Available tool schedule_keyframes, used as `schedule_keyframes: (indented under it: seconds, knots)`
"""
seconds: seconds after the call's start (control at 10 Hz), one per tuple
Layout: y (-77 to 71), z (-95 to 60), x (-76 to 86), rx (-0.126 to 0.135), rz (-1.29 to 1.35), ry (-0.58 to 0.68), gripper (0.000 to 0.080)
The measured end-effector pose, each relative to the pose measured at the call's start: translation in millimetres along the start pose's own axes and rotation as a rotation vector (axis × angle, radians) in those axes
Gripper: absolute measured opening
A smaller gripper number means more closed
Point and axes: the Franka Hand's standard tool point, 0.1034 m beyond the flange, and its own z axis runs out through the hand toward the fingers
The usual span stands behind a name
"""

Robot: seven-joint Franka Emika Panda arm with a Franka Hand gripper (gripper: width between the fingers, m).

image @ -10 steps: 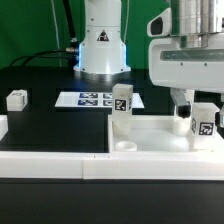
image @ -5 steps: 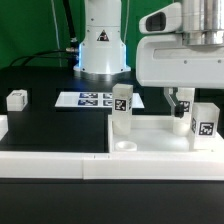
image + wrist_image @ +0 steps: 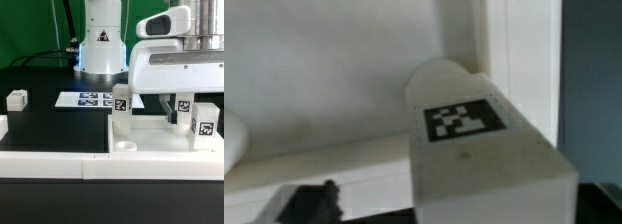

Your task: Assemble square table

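**Risk of a shoved or tilted leg beneath a spread gripper**

Gripper (image 3: pixel 452 206) jaws stand apart and clamp nothing. In the wrist view one dark finger (image 3: pixel 313 203) shows, with a clear gap between it and the leg (image 3: pixel 477 160) rising between the jaws; the other finger is too dim at the frame's edge to be sure of. That leg stands upright on the square tabletop (image 3: pixel 152 134), directly under the hand and close to the raised rim; whether it is fully seated is hidden.

Hazards, as I judge them: the leg sits off-centre between the jaws, so a closing would push it sideways before both pads meet it, and that could tilt it or bind it in its seat; a descent off-line could land a fingertip on the leg's top; the bulky white wrist housing hangs low, with a second leg (image 3: pixel 121 108) to the exterior view's left of the gripper and a third leg (image 3: pixel 205 122) just behind it on the exterior view's left, so a swing might brush either; smooth plastic may also slip in narrow pads.

All the parts look like hard, matte white plastic; the legs are blocky, with flat faces bearing black-and-white tags; the tabletop is flat with a round socket (image 3: pixel 125 146) open at a corner, below the second leg; a fourth leg (image 3: pixel 15 98) sits well away on the black table (image 3: pixel 50 125), to the exterior view's left of the marker board (image 3: pixel 88 99).
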Motion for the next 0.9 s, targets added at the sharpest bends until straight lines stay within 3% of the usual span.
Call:
schedule_keyframes:
  seconds: [0.2, 0.4, 0.9]
  knots:
    - [-0.7, 0.2, -0.4, 0.002, 0.160, -0.001, 0.0285]
    - [-0.2, 0.8, -1.0, 0.002, 0.281, -0.003, 0.0288]
    - [2.2, 1.8, -5.4, -0.039, 1.082, -0.035, 0.0290]
